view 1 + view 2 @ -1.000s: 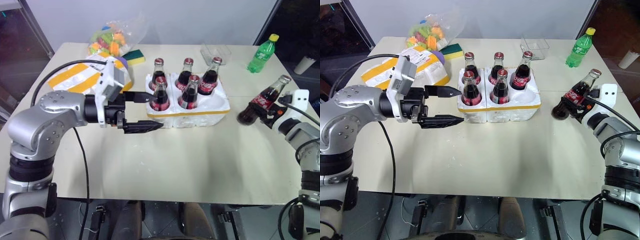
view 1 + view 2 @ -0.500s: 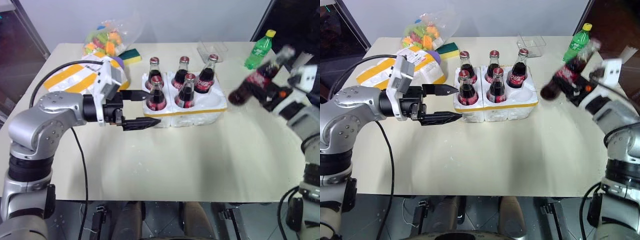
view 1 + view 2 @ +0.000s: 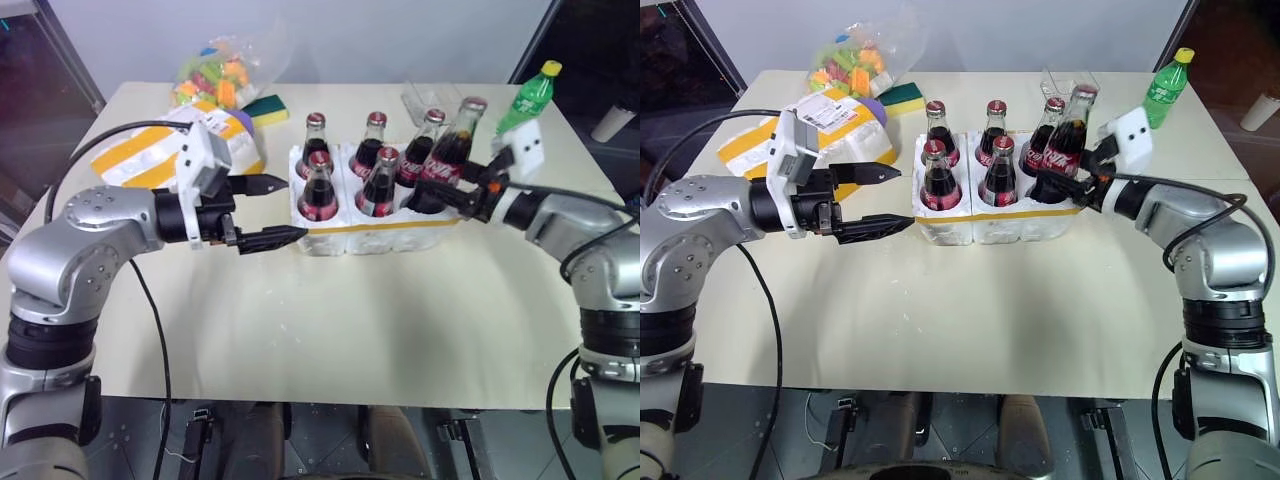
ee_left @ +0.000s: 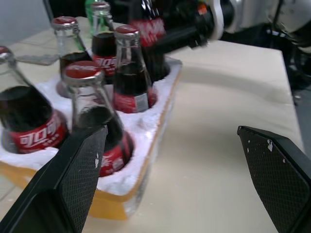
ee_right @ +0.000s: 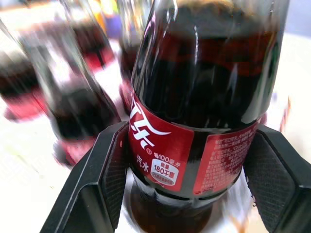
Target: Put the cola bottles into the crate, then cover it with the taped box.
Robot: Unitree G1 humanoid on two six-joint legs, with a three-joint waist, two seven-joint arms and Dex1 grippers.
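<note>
Five cola bottles (image 3: 939, 182) stand upright in the white foam crate (image 3: 992, 222); the sixth bottle (image 3: 1064, 148) tilts over its near right well; the yellow-taped box (image 3: 825, 124) lies to its left

Five cola bottles (image 3: 940, 178) stand in the crate (image 3: 997, 220) at frame centre. The taped box (image 3: 830, 125) lies upper left. A sixth bottle (image 3: 1065, 140) hangs over the crate's right end.

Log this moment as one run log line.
stage: sixth cola bottle over crate | right gripper: jaws shut on bottle | left gripper: jaws open, empty, beside crate | seated: five bottles | taped box: not placed
</note>
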